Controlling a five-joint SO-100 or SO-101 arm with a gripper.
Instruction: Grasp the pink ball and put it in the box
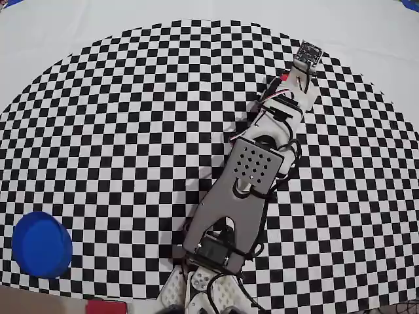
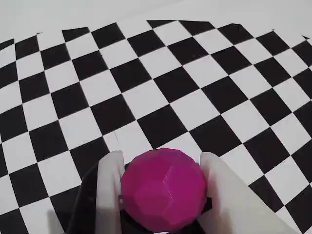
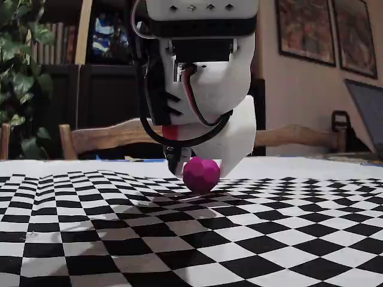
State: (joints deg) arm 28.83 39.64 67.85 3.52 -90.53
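Jaws of the white gripper [image 2: 163,168] are pinching the pink ball [image 2: 164,189]: in the wrist view one pale finger [image 2: 109,190] is pressing against the ball's left side and the other is pressing against its right side, with the faceted magenta ball filling the gap between them. In the fixed view the same ball [image 3: 201,173] is sitting at the tip of the jaws [image 3: 200,169], low over the checkered worktop [image 3: 179,239]; whether it is touching the surface or hanging just above it cannot be told from that angle. A shadow is lying on the squares directly below the jaws.

Beyond the jaws, the wrist view is showing only black and white squares of the worktop [image 2: 161,87], running out to a plain white border at the far edge.

In the overhead view the arm [image 1: 252,170] is reaching out from its base at the bottom edge toward the upper right, and the jaws [image 1: 308,55] are hovering near the outer rim of the checkered pattern [image 1: 118,131]; the ball itself is hidden there under the gripper body. A round blue container [image 1: 41,244] is standing well apart from the jaws, at the lower left of that view, close to the edge of the checkered area.
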